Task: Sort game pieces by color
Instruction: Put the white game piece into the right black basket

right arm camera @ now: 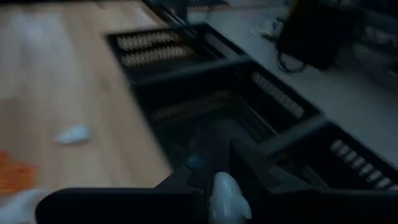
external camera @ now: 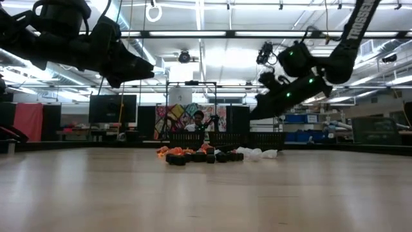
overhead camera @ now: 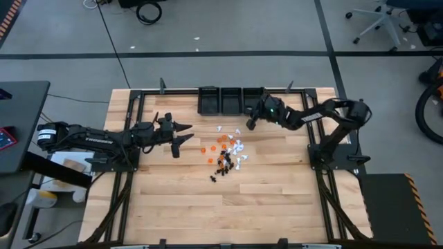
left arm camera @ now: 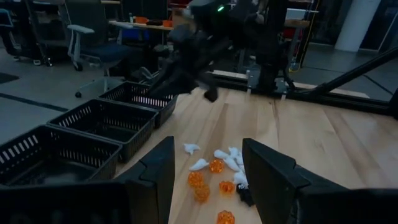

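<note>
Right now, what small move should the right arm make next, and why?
Probably carry on over the bins and open. The right gripper is shut on a white piece and the bins lie just ahead of it. The left gripper waits open to the left of the pile.

Even, bright overhead light on the pale wooden bench [overhead camera: 263, 207] from above, ceiling strip lamps glaring in the low view, both wrist views dim, black bins [right arm camera: 249, 106] beyond the right gripper smeared with motion blur, shadows faint
</note>
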Tool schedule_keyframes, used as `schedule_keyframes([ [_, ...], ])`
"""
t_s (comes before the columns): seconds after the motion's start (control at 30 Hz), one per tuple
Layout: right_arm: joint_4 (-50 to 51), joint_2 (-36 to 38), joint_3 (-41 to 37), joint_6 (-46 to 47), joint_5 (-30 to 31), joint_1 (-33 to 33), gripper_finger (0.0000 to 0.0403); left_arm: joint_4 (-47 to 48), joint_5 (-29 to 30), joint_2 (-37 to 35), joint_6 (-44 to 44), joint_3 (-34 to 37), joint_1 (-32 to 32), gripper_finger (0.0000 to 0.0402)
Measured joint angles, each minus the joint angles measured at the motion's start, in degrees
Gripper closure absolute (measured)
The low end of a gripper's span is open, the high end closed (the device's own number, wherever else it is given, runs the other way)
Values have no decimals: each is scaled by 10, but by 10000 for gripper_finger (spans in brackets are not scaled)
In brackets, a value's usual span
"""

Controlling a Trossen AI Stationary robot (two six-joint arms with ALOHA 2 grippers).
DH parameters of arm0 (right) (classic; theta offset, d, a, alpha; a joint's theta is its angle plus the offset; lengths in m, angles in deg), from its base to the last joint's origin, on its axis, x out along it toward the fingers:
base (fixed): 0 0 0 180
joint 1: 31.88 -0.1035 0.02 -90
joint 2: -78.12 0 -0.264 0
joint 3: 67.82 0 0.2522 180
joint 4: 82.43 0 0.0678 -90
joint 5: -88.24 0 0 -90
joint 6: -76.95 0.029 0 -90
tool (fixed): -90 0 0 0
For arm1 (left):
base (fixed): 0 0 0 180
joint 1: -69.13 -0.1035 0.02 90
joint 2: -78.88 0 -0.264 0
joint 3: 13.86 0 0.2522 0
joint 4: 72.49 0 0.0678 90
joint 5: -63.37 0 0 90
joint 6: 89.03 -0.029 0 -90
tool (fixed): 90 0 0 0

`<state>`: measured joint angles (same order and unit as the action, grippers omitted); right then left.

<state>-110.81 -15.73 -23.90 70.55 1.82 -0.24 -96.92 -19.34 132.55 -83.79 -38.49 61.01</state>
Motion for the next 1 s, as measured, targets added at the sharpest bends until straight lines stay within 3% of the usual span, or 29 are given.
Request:
schedule_keyframes([
  [0.4, 0, -54, 30, 41, 27, 34, 348, 2, 0, 0, 2, 0, 0, 235],
  [0.7, 11, -54, 30, 49, 14, 53, 308, 10, 0, 0, 2, 0, 0, 235],
  [0.87, 33, -17, 30, 28, 13, 47, 294, 23, 0, 0, 6, 0, 0, 235],
  [1.0, 76, 49, 30, 3, 23, 1, 293, 33, 0, 0, 2, 0, 0, 235],
])
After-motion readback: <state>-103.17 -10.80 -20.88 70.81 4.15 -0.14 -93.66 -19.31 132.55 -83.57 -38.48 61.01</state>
